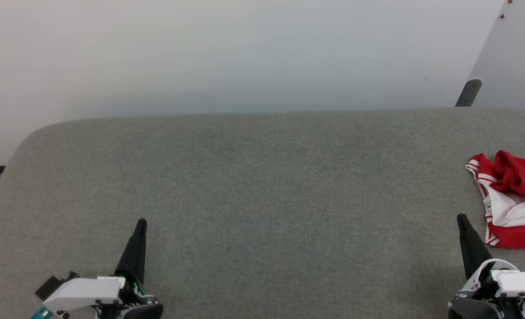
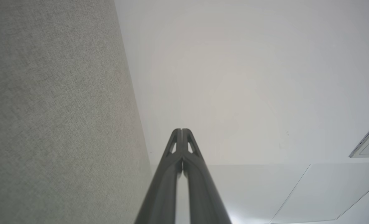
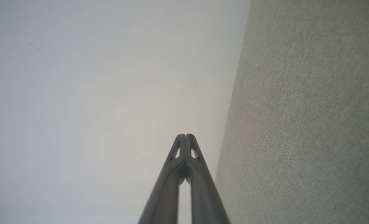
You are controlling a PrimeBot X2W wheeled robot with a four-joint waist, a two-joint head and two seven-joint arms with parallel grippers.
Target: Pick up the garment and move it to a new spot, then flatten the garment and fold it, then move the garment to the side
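Head view shows the garment [image 1: 512, 199], a small red jersey shirt of soft cloth with white sleeve panels and red-and-white striped trim, at about 3 o'clock. It lies crumpled in a heap near the right end of the worktop [image 1: 262, 177], a broad surface covered in grey woven fabric with rounded far corners, and the frame edge cuts part of it off.

It looks light and limp. Lifted by one point, it would likely sag and hang in folds, with nothing in it to break. Cloth on a woven cover may drag rather than slide, so lifting clear seems wiser than pulling. The striped hem on its 7 o'clock side, nearest the right pincer [image 1: 461, 218], or the raised red fold on top, offer the easiest hold. Which layers a pinch would catch I cannot tell.

The right pincer sits at 5 o'clock, near that hem but not touching it. The left pincer [image 1: 141, 222] rests at 7 o'clock, well apart from the shirt. Both have their dark fingers pressed together on nothing, and each wrist view shows the tips meeting.

Beyond the worktop, a plain pale wall [image 1: 245, 53] fills 12 o'clock, and a dark slanted post [image 1: 468, 93] under a pale panel stands at 2 o'clock.
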